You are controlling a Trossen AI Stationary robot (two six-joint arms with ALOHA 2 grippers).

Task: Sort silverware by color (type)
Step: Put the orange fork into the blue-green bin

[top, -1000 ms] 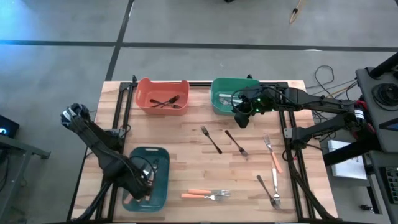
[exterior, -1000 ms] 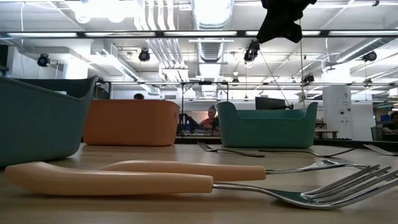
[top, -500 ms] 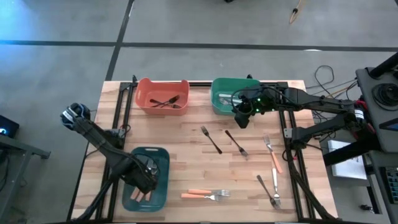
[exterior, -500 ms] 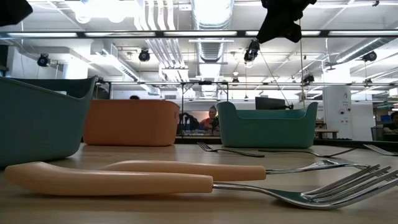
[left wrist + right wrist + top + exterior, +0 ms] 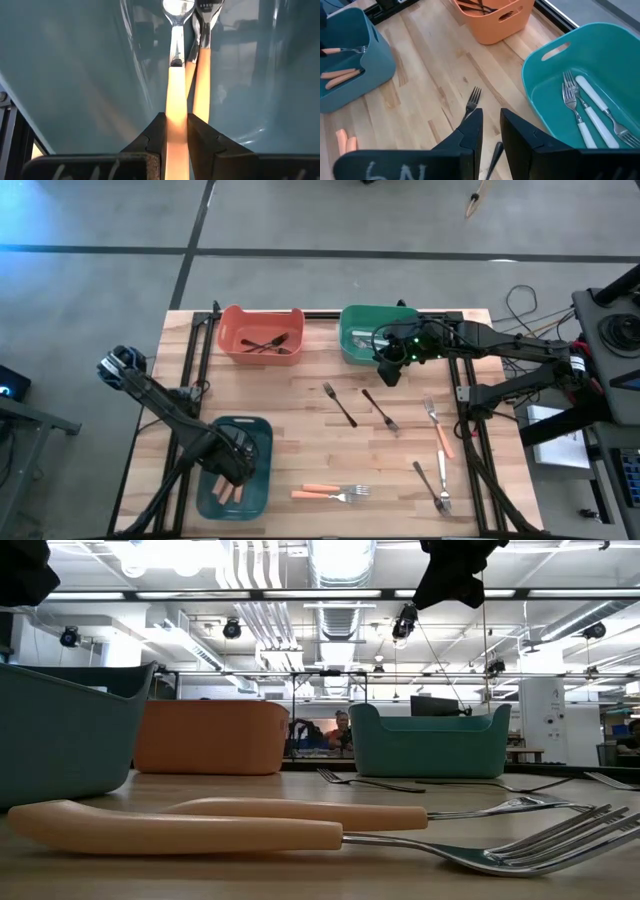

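My left gripper is angled down, fingers pinched together; my right gripper hovers, fingers slightly parted.

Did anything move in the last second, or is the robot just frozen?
The left gripper, shut on an orange-handled spoon, shifted a little over the dark teal bin. The right gripper stayed beside the green bin, and the loose silverware didn't move.

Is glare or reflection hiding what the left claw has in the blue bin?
Left wrist view: glare washes out the handle of the orange-handled spoon gripped in the left claw, but its bowl still reads; the blue bin wall carries light streaks and reflections. Low view: ceiling lights leave the arms as dark shapes. High view: even light on the bin, no glare.
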